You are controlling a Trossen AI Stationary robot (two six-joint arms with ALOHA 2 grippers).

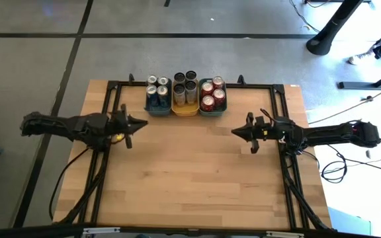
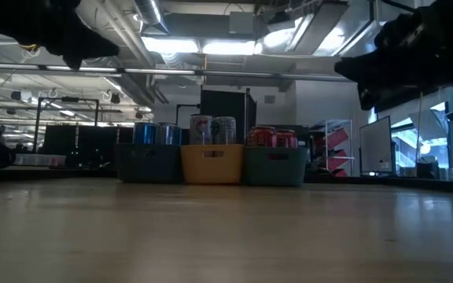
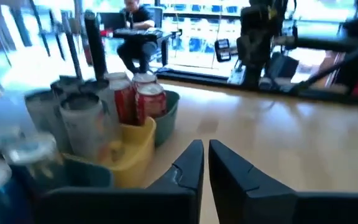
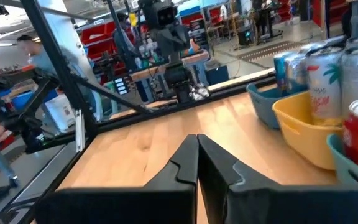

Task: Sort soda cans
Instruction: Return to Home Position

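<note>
High: soda cans [image 1: 186, 89] all sit sorted at the table's [image 1: 190, 178] far edge: silver/blue in left teal bin [image 1: 157, 108], dark in yellow bin [image 1: 185, 110], red in right teal bin [image 1: 213, 111]. Left gripper [image 1: 132, 124] and right gripper [image 1: 238, 130] hover well apart. Low: bins touching, cans upright. L wrist: fingers [image 3: 185, 168] nearly together, empty. R wrist: fingers [image 4: 185, 162] closed, empty. Risk prob. low; a wide swing near the bins could clip cans or shove the row.

My gripper [image 3: 206, 146] hangs over the wooden table [image 3: 291, 137], fingers drawn almost together, a thin gap between them. Near me, silver-grey cans [image 3: 82, 121] stand in the yellow bin [image 3: 135, 146]. Just beyond, red cans [image 3: 149, 102] stand in the teal bin [image 3: 173, 107]. The right arm [image 3: 260, 37] is well apart.
</note>
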